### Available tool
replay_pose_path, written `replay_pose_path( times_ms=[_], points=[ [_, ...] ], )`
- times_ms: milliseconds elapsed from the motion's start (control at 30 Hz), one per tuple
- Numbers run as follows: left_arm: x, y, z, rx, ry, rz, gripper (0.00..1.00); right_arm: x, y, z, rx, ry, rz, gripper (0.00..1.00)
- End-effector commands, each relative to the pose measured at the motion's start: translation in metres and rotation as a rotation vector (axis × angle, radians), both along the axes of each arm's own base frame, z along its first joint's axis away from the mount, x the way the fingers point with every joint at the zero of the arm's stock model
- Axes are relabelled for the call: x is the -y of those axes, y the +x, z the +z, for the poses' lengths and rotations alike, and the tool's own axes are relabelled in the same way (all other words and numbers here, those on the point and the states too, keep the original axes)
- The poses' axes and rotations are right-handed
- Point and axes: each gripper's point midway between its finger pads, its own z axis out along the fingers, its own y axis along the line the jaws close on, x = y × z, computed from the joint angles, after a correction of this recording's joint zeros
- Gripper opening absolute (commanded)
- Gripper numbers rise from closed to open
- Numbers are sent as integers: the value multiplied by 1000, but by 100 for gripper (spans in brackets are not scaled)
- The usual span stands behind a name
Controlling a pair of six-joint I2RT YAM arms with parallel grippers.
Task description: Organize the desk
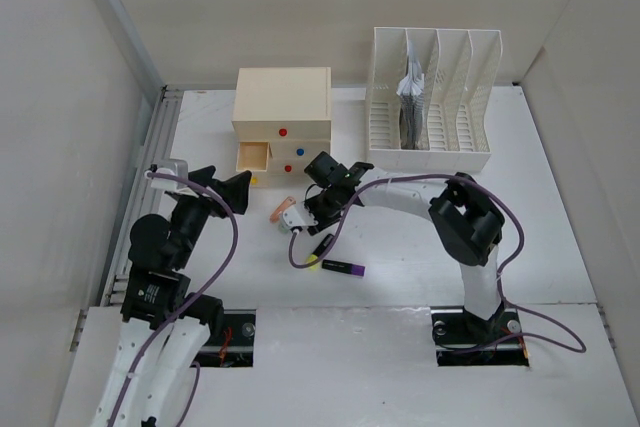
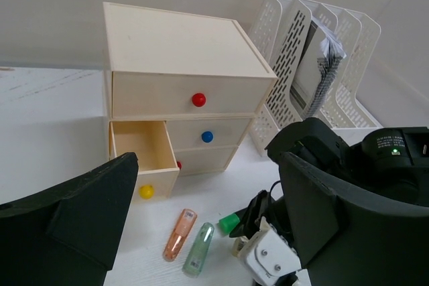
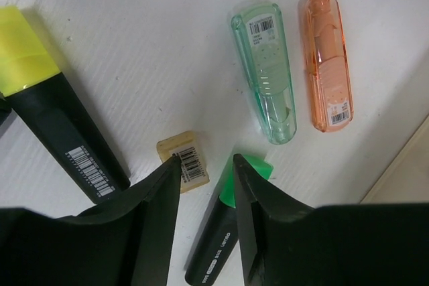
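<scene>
Two arms sit over the white desk (image 1: 560, 227), which runs under everything. The left gripper (image 1: 224, 187) hangs near the drawer box (image 1: 282, 97), fingers spread wide with nothing between them. The right gripper (image 3: 204, 172) is down in the pen clutter, fingers narrowly straddling a green highlighter (image 3: 216, 246); can't tell if they're actually squeezing it. A yellow highlighter (image 3: 67, 125), small eraser (image 3: 182, 157), mint case (image 3: 265, 72) and orange case (image 3: 325, 58) lie close by.

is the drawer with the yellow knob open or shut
Open. The yellow-knob drawer sticks out from the drawer box, its visible inside bare in the left wrist view.
</scene>
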Motion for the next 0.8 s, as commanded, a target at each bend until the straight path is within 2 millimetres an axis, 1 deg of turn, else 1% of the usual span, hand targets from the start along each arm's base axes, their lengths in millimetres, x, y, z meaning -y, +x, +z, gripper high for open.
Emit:
replay_pose_path(
  times_ms=[0, 33, 100, 133, 267, 300, 333, 367, 433, 633, 667, 700, 767],
  points=[
    [1, -8, 24, 88, -11, -16, 84, -6, -20, 12, -43, 19, 60, 43],
    [1, -8, 24, 88, -11, -16, 84, -7, -21, 16, -44, 31, 64, 43],
    [1, -8, 24, 88, -11, -16, 84, -1, -25, 17, -60, 13, 64, 45],
    [1, -8, 24, 88, -11, -16, 84, -2, -27, 18, -67, 19, 68, 45],
    [1, -8, 24, 88, -11, -16, 84, 2, -31, 16, -83, 0, 67, 46],
    [0, -7, 24, 87, -12, -7, 84, 5, -32, 9, -91, -13, 74, 46],
    [0, -7, 24, 87, -12, -7, 84, 3, -36, 9, -91, -14, 83, 46],
    [0, -7, 24, 87, -12, -7, 85, 5, -38, 5, -99, -23, 83, 46],
    [0, -7, 24, 87, -12, -7, 85, 7, -41, 6, -107, -19, 86, 46],
    [0, -7, 24, 87, -12, -7, 85, 6, -41, 22, -85, 7, 87, 46],
    [0, -7, 24, 87, -12, -7, 85, 7, -44, 22, -99, 5, 91, 46],
    [0, -7, 24, 87, -12, -7, 85, 9, -45, 26, -94, 6, 99, 46],
    [0, -7, 24, 87, -12, -7, 85, 9, -45, 26, -94, 6, 99, 46]
  ],
)
